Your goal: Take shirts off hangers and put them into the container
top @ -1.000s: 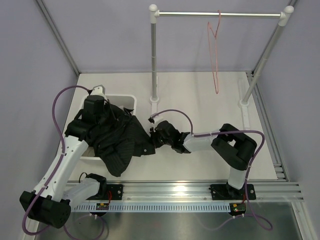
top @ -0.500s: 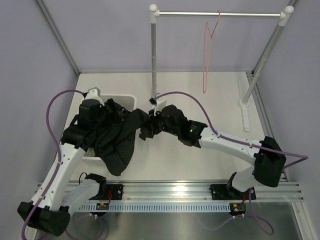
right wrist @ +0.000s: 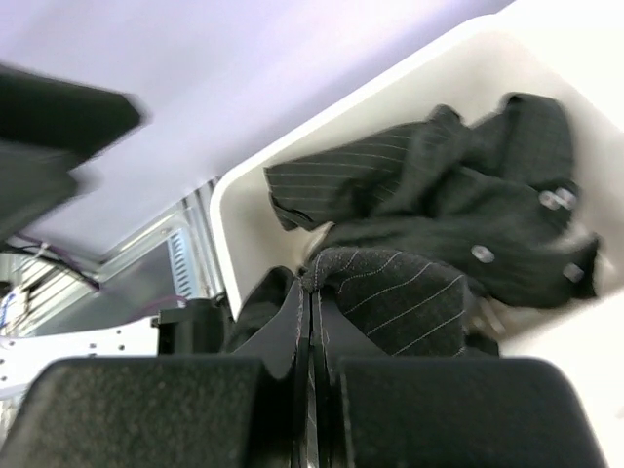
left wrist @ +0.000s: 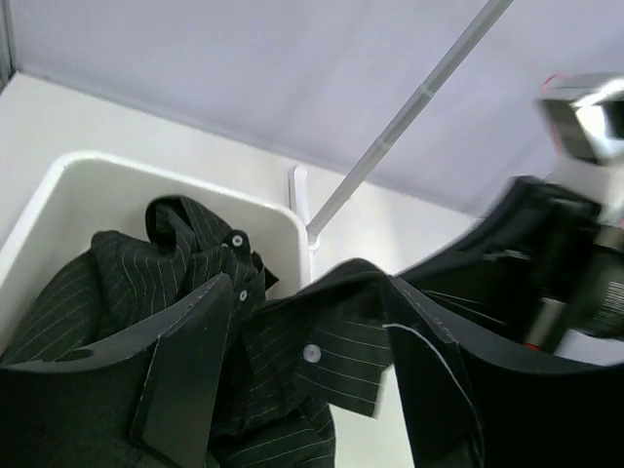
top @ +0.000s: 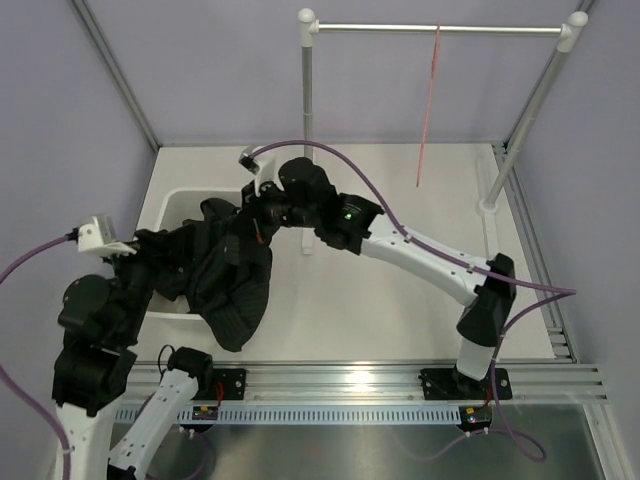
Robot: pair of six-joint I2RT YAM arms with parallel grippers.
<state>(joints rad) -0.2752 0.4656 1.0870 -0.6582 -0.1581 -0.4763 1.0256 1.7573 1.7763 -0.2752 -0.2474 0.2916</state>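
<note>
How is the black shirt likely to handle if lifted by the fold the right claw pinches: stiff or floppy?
Probably floppy: the shirt sags in folds over the basket rim onto the table. Likely light, since the right claw holds it by one thin fold. The draped part may well drag on the rim.

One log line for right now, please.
left gripper: open | right gripper: shut on shirt, at basket | shirt: partly in basket, rest draped over its near rim | hanger: bare on rail

Brightly, evenly lit from above; softly shadowed; glare-streaked along the near metal track (top: 360,378); motion-blurred in both wrist views.
</note>
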